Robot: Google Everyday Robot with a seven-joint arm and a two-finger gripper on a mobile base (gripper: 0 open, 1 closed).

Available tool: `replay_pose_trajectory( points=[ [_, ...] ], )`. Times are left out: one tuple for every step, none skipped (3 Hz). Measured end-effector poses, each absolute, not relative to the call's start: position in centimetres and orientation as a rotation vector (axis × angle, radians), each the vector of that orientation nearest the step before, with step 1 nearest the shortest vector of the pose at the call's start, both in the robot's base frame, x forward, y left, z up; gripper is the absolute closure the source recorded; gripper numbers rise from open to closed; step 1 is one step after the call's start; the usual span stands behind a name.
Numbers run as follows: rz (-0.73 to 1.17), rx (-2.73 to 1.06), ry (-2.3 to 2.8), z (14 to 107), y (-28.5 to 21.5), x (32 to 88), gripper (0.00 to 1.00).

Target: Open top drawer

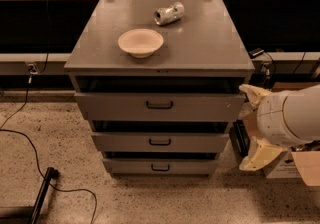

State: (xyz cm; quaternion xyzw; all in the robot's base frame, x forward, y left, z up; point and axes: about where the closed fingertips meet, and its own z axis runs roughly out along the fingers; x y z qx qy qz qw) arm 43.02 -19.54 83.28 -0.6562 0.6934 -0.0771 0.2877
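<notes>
Speckled flooring runs under a grey cabinet set against a dark wall of shelving. Its counter carries a pale bowl near the middle and a drinks can lying on its side farther back.

Below the counter's front edge is the top drawer, a wide grey front with a dark gap showing above it. It looks at most barely pulled out. Its small black bar handle sits at the centre, with its long axis running left to right. Two lower drawers with like handles sit beneath it.

The robot's hand is at the right of the scene, just beside the right end of the top drawer's front and clear of the handle. It holds nothing, and it is fully open.

The handle lies to the left of the hand, with roughly half the drawer front between them. As I judge it, the hand must travel left along the front, close across the bar, and then draw the drawer toward the near side.
</notes>
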Motion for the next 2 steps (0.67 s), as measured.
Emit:
replay_pose_trajectory(
  points=[
    [-0.189, -1.82, 1.838, 82.7, -18.9, 42.7, 0.0],
    [-0.197, -1.874, 1.805, 80.0, -18.8, 44.2, 0.0]
  ],
)
